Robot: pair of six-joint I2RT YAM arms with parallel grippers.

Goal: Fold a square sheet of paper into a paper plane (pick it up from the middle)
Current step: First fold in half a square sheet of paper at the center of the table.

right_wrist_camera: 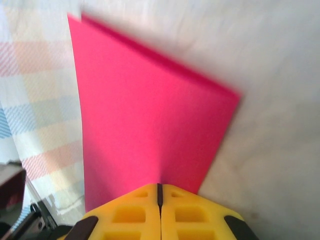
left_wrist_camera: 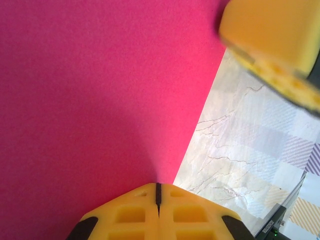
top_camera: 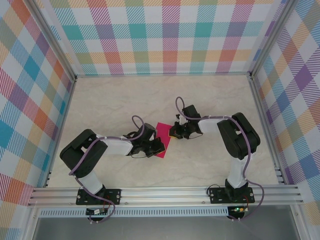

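Plaid walls ring a pale marbled counter [top_camera: 125, 100], and the pink sheet [top_camera: 163, 137] sits near its middle, between the two arms. At its lower left corner the left tool [top_camera: 158, 146] is pressed together, pinching it. The right tool [top_camera: 176, 132], also pressed together, slides over the opposite side, and two layers show along one edge.

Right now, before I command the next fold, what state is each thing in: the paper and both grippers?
square sheet of paper: folded over, two layers showing at its far edge, pinched on one side.
left gripper: jaws shut on the square sheet of paper.
right gripper: jaws shut, sliding over the square sheet of paper.
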